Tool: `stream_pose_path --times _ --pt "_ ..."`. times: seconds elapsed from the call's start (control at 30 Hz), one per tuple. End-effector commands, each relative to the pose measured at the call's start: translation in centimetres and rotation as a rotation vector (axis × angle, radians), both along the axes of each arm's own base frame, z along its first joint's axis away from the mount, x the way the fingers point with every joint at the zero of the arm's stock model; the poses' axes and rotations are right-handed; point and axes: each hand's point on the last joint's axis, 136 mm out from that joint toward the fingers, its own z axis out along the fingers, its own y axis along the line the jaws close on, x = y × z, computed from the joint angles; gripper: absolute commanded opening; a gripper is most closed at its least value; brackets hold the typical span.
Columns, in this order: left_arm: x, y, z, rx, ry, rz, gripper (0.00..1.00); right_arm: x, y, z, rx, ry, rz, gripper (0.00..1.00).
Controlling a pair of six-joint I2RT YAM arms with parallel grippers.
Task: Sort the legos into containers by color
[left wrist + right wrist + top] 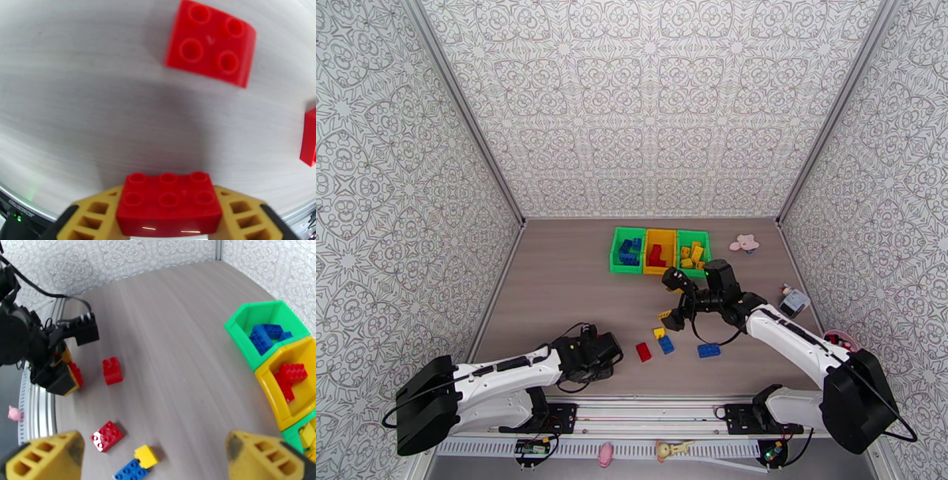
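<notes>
1. Left gripper (168, 215) sits at the near edge of the grey wood-grain table (553, 300), about 7 o'clock on the table in the top view. Its yellow ribbed fingers (96, 215) press on both sides of a red six-stud plastic brick (168, 199). Jaws are narrow, clamped on it. Can't tell if the brick is off the surface.
2. Left wrist view: a red four-stud plastic brick (211, 41) lies on the table at 1 o'clock of the held one, well apart. The edge of another red piece (310, 138) is at 3 o'clock, cut by the frame.
3. Top view, loose legos at 3 o'clock of the left gripper: a small red brick (643, 351), then a small yellow brick (659, 333) touching a blue brick (666, 344). A second blue brick (709, 350) lies further toward 3 o'clock, apart.
4. Right gripper (674, 298) is mid-table, at 12 o'clock of that group. Jaws are wide with nothing between them. Its yellow fingers (43, 455) frame the bottom corners of its wrist view.
5. Containers are just at 12 o'clock of the right gripper, near the back wall: three joined open-top plastic bins in a row.
   - Bright green bin at the 9 o'clock end (626, 270): blue bricks (630, 250).
   - Yellow middle bin (658, 271): red bricks (656, 256).
   - Green bin at the 3 o'clock end (694, 231): yellow bricks (694, 254).
6. Pink flower-shaped toy (746, 243) lies at 3 o'clock of the bins, apart.
</notes>
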Motion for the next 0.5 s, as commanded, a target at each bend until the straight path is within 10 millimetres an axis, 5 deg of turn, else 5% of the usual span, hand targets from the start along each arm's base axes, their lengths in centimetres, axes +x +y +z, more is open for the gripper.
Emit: stream_pose_path --times 0.0,0.47 --pt "1.8 -0.6 1.9 -0.01 -0.098 -0.044 0.43 0.5 0.1 1.3 0.016 -0.055 -0.019 0.98" --pt "13.4 -6.6 8.2 -0.097 -0.361 -0.294 0.42 1.9 -2.6 2.3 0.023 -0.152 -0.217 0.99"
